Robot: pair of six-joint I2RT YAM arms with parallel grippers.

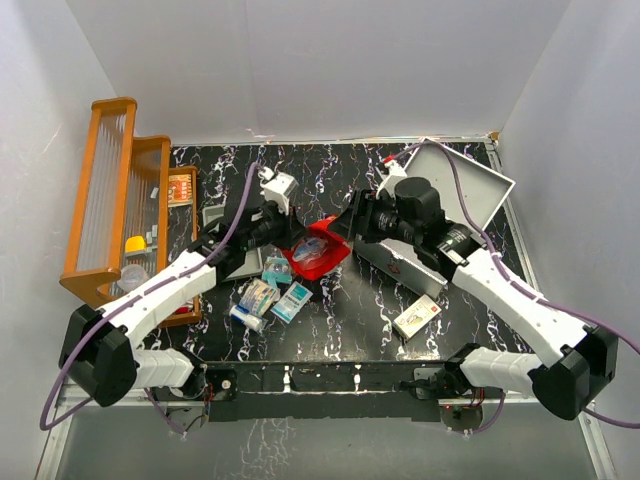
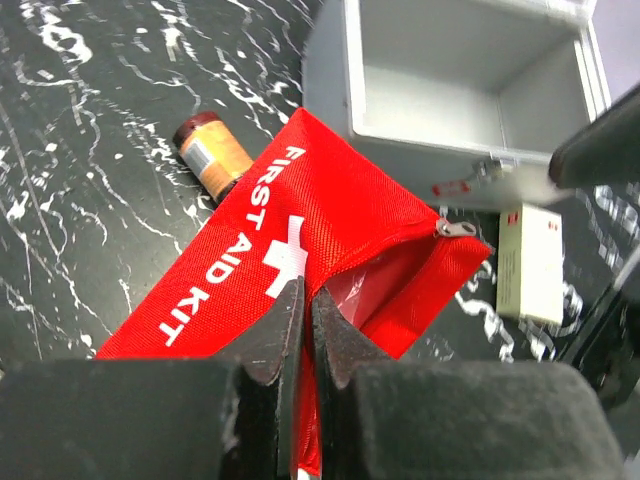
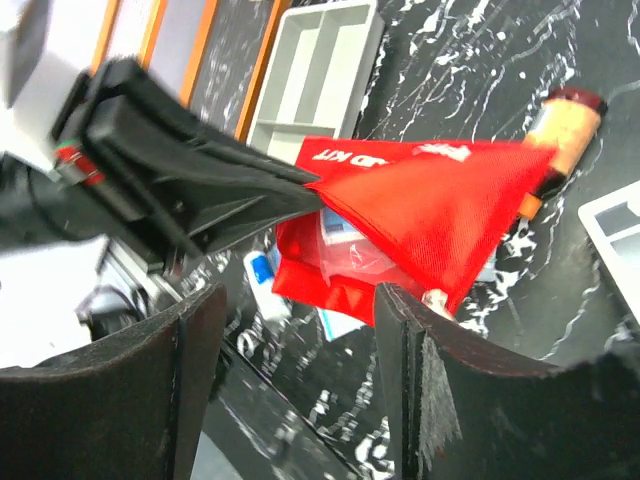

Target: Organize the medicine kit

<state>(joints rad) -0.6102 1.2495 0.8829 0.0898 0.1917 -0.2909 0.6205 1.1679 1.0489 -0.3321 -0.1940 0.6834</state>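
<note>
**Clerk:** At far left, item one: wooden rack, a few small things inside. Next to it, a divided grey tray.

**Checker:** And the left claw?

**Clerk:** Left claw, closed tight on the edge of the red pouch, one side raised. Zip open, clear wrapping showing inside.

**Checker:** Around it?

**Clerk:** Loose packets on the table, toward the front. Brown bottle lying just beside the pouch.

**Checker:** Right claw?

**Clerk:** Right claw, fingers apart, gripping nothing, facing the pouch's open side.

**Checker:** The kit itself?

**Clerk:** Medicine kit, right of centre toward the back, lid up, inside bare as far as seen. White box on the table in front of it.

**Checker:** Handling note?

**Clerk:** My judgement: the pouch goes into the case. Keep the pinch firm and the open mouth upward so nothing spills, then lower it flat. Obstruction: the right arm lies across the case's front and likely must clear first. The bottle and white box sit close to the path.
</note>
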